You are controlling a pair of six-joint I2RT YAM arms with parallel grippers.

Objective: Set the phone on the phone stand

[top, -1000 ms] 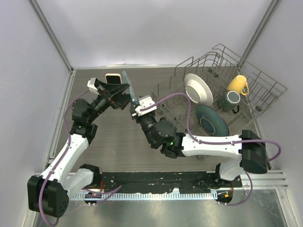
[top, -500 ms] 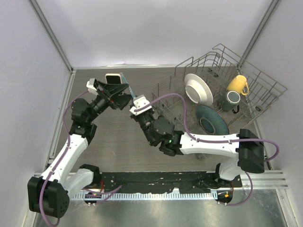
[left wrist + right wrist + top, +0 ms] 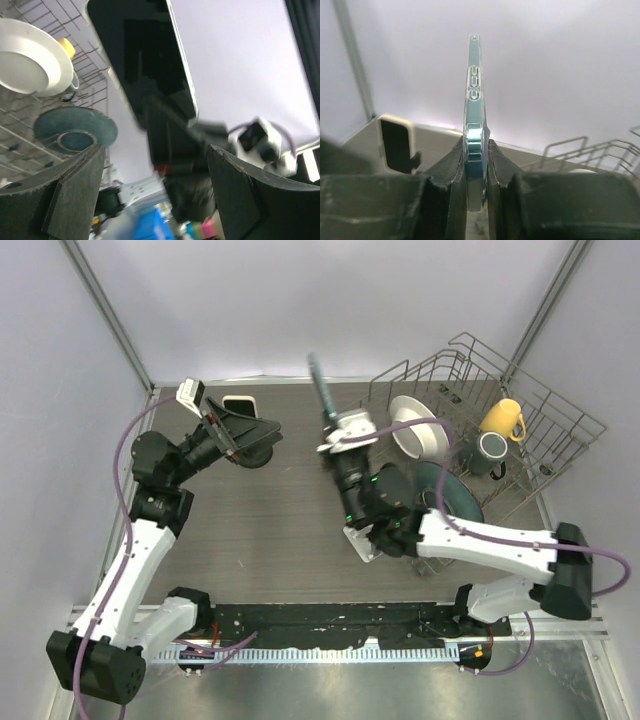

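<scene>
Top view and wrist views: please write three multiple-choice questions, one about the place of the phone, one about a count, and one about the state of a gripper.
1. Where is the phone?
A in the left gripper
B in the right gripper
C in the rack

2. How many mugs are in the rack?
A two
B one
C four

3. The left gripper is:
A shut on the phone
B shut on a mug
C open

Answers:
1 B: it clamps the upright phone.
2 A: there is a yellow mug and a dark mug.
3 C: its jaws stand wide apart and hold nothing.
</scene>
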